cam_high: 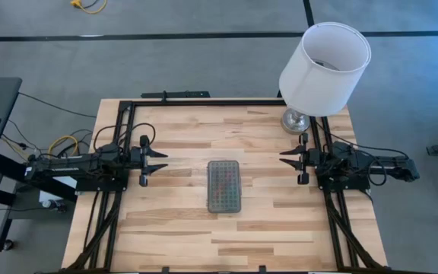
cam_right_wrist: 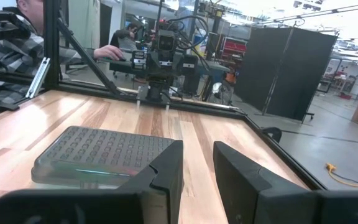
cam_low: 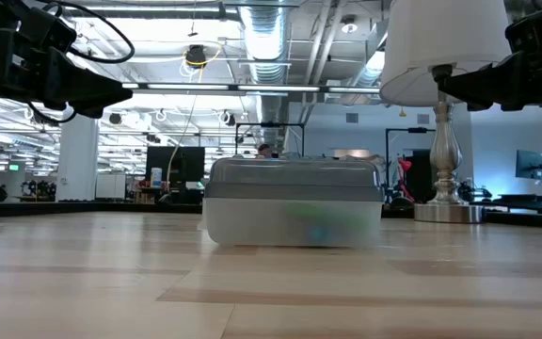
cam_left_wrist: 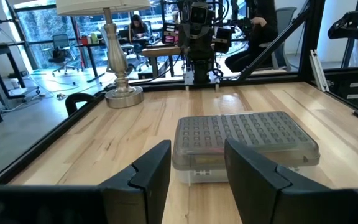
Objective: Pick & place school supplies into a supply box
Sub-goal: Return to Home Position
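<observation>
The supply box (cam_high: 223, 186), a clear case with its grey dot-textured lid shut, rests flat on its base at the middle of the wooden table; it also shows in the low view (cam_low: 293, 202) and both wrist views (cam_left_wrist: 244, 140) (cam_right_wrist: 98, 155). Coloured shapes of school supplies show faintly through its clear wall (cam_low: 320, 224). My left gripper (cam_high: 162, 164) hovers open at the table's left side, pointing level toward the box. My right gripper (cam_high: 285, 158) hovers open at the right side, facing it. Neither touches anything.
A lamp with a white shade (cam_high: 324, 67) on a silver base (cam_high: 296, 120) stands at the table's far right corner, near my right arm. A black frame (cam_high: 204, 101) edges the table. A person (cam_right_wrist: 17, 43) sits beyond the table.
</observation>
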Tool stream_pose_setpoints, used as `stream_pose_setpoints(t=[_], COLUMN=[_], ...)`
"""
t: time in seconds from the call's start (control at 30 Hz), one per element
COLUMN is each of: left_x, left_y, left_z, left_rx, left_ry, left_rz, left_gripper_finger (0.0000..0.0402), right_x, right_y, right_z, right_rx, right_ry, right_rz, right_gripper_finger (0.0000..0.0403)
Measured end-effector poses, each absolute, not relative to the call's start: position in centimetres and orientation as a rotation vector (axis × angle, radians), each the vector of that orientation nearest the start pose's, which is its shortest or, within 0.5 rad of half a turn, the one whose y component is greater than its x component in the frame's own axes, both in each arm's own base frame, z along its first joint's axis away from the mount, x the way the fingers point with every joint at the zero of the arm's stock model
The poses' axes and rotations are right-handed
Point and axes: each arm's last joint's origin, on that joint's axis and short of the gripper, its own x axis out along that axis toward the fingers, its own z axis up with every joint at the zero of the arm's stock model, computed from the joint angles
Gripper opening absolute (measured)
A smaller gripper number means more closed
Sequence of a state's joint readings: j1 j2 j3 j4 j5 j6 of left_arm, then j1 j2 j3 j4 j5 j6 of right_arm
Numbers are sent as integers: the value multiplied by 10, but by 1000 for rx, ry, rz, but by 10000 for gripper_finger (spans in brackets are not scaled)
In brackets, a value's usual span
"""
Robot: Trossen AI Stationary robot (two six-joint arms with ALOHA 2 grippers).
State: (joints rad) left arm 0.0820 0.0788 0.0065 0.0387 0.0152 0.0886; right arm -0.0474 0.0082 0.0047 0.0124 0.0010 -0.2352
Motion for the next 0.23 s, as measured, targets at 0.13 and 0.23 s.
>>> stream_pose_setpoints(t=[0.13, 0.23], left_x=[102, 102], left_y=[8, 8], left_z=[163, 163], left_rx=[90, 84], left_ry=[37, 37], left_rz=[65, 65], left_gripper_finger=[146, 146], right_x=[98, 98], right_y=[-5, -5], right_z=[166, 166], right_rx=[-235, -235], right_ry=[-3, -3], right_rz=[-50, -49], right_gripper_finger=[85, 85])
